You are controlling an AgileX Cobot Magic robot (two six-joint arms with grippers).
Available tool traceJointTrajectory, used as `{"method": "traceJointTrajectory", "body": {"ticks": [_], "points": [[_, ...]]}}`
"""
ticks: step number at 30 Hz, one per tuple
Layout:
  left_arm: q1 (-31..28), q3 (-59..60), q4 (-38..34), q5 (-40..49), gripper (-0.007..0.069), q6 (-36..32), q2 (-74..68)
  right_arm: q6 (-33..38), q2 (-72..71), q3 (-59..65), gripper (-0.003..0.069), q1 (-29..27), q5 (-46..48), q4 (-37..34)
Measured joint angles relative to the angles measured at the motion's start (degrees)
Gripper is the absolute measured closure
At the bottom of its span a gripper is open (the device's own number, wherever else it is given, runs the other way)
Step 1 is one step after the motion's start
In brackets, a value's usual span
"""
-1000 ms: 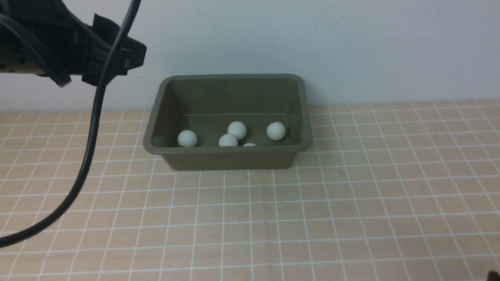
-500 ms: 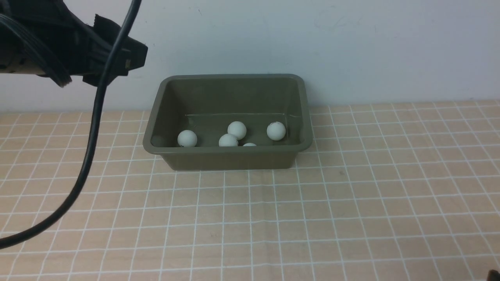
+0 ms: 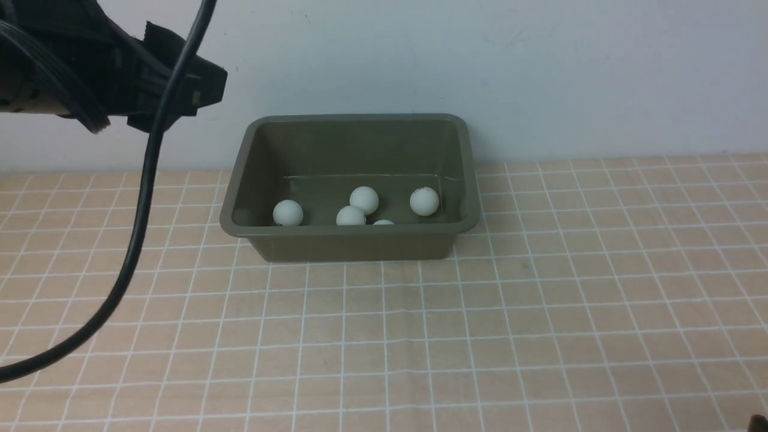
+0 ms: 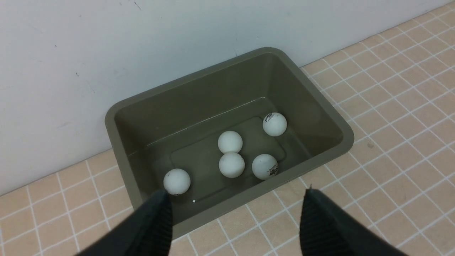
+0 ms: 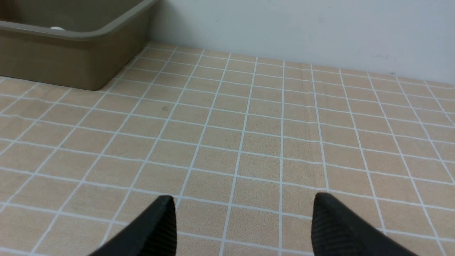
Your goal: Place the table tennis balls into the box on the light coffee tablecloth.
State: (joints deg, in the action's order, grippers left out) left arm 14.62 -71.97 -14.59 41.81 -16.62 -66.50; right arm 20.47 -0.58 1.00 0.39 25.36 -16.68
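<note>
Several white table tennis balls lie on the floor of the olive-green box (image 3: 351,243), among them one at its left (image 3: 288,212), a touching pair in the middle (image 3: 364,200) and one at its right (image 3: 424,201). The box stands on the light coffee tablecloth (image 3: 480,330) against the wall. The left wrist view looks down into the box (image 4: 341,142), and my left gripper (image 4: 237,193) hangs open and empty above its near rim. Over bare cloth to the box's right, my right gripper (image 5: 243,197) is open and holds nothing. The box's corner (image 5: 71,60) shows in that view.
A pale wall (image 3: 540,72) rises directly behind the box. My left arm's dark body (image 3: 120,78) fills the upper left of the front view, and its black cable (image 3: 138,240) loops down across the cloth's left side.
</note>
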Motion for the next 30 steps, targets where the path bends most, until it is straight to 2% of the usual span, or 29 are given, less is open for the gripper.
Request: {"method": "traceJointTrajectory", "body": {"ticks": [7,13,17,23,30], "points": [[-4.8,0.0,-0.1,2.9,0.0221,1.8,4.1,0.0,0.0,0.0,0.0191,0.0,0.0,0.0],[-10.3,0.1,0.3,8.3,0.0221,2.0,14.5,0.0,0.0,0.0,0.0191,0.0,0.0,0.0],[-13.0,5.1,0.3,7.9,0.0221,1.7,23.2,0.0,0.0,0.0,0.0191,0.0,0.0,0.0],[-16.1,27.0,0.3,-3.5,0.0221,0.9,38.8,0.0,0.0,0.0,0.0192,0.0,0.0,0.0],[-16.5,49.8,1.5,-17.3,0.0221,0.0,51.2,0.0,0.0,0.0,0.0192,0.0,0.0,0.0]]}}
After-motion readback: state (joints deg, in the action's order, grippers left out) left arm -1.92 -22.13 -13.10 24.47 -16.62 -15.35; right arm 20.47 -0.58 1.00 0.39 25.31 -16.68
